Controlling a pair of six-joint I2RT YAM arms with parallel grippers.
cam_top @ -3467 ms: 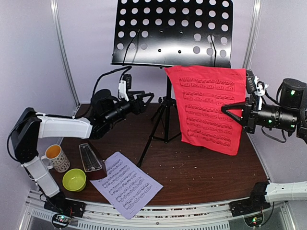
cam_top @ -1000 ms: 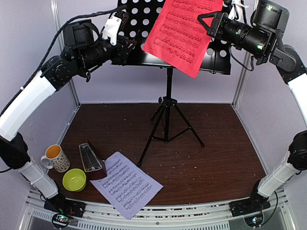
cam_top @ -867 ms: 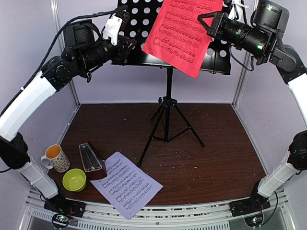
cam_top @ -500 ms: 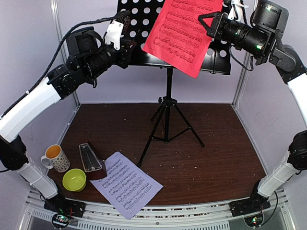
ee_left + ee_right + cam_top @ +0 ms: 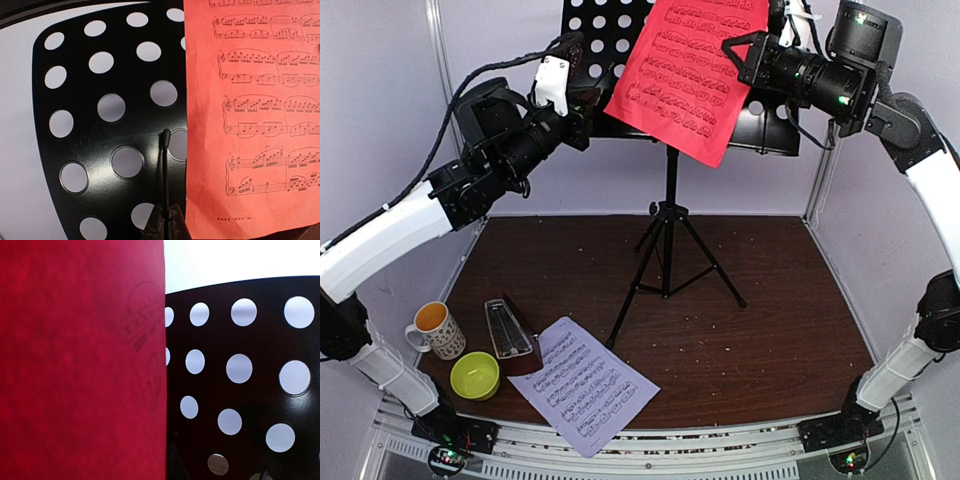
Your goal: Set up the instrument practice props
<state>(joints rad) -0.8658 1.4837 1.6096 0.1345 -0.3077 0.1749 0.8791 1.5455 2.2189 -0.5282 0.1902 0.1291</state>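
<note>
Brown wood tabletop [image 5: 770, 300], walled in pale lilac [image 5: 380, 100], lies far below both grippers; under the left gripper [image 5: 582, 108] we see the white music sheet [image 5: 585, 385] flat at the near edge, the metronome [image 5: 510, 335] just beside it, then the lime bowl [image 5: 475, 375] and mug [image 5: 437, 330]. Farther back, the black music stand [image 5: 668, 240] rises between the grippers. Our right gripper [image 5: 730, 55] is clenched on the red music sheet [image 5: 685, 70], which hangs tilted across the perforated desk [image 5: 600, 40], while the left is pinched closed at the desk's left side, a thin wire [image 5: 164, 165] at its tips.
</note>
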